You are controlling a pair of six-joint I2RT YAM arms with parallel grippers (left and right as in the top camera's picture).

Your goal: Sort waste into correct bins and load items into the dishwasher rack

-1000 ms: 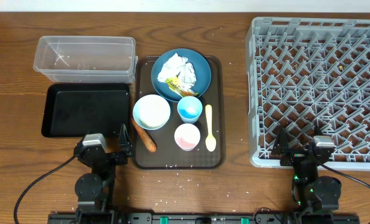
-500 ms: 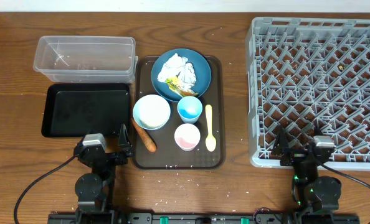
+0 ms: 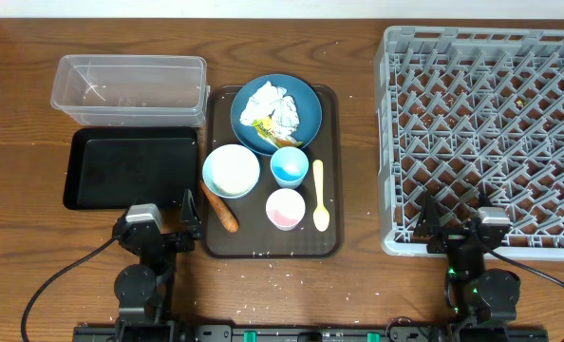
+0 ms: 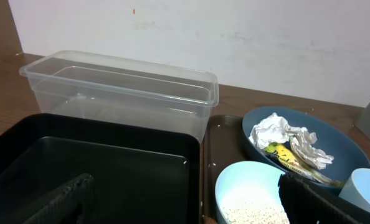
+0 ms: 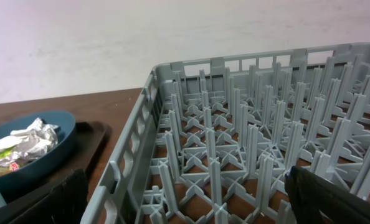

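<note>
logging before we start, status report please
left gripper open, right gripper open, both empty. crumpled white tissue on dark blue round plate, nothing sorted. grey plastic rack holds no dishes. nothing in the way.

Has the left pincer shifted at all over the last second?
No. In the overhead view the left pincer sits at the same spot by the near right corner of the black tray.

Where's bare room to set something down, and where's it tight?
Free: the wooden table strip between the dark brown serving tray and the large grey plastic rack; inside the shallow black tray and the clear plastic tub. Crowded: the serving tray, filled nearly throughout.
</note>
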